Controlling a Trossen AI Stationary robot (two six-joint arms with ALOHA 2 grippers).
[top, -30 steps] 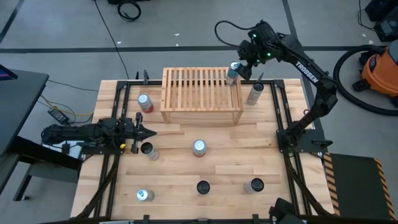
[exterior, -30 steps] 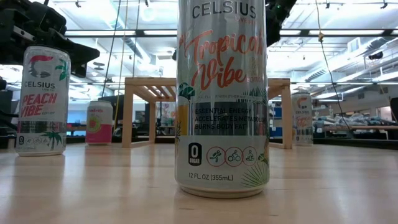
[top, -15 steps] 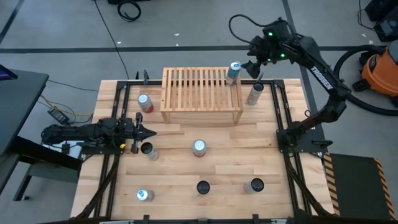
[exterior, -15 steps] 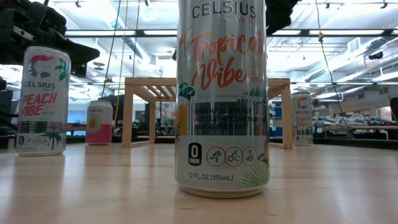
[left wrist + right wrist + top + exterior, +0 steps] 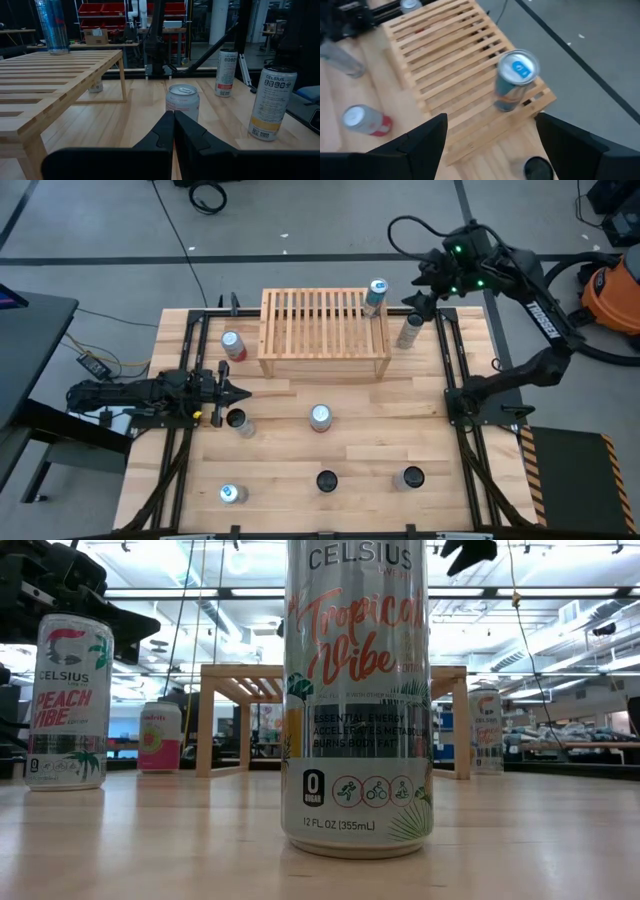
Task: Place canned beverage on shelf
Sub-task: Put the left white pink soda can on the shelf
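**Standing one can on the shelf: placement looks done**

Reading the high view, I find a blue can [image 5: 376, 292] upright on the slatted top of the shelf [image 5: 322, 328], at its far right corner. My right wrist view agrees: the can sits close to the corner edge, base on the slats. I judge the placing step complete for this can. Other cans stand on the table [image 5: 300, 450] around the shelf, so if more are meant to go up, that work is left; the task line does not settle it.

The right gripper [image 5: 432, 288] hangs beyond the shelf's right end, clear of the can, jaws spread wide and holding nothing. The can lies ahead of the jaws and apart from them, not between them. How high the gripper sits above the shelf top I cannot fix from overhead.

The left gripper [image 5: 228, 392] waits low over the table's left side, jaws closed and empty, a red can [image 5: 182, 101] just ahead of it.
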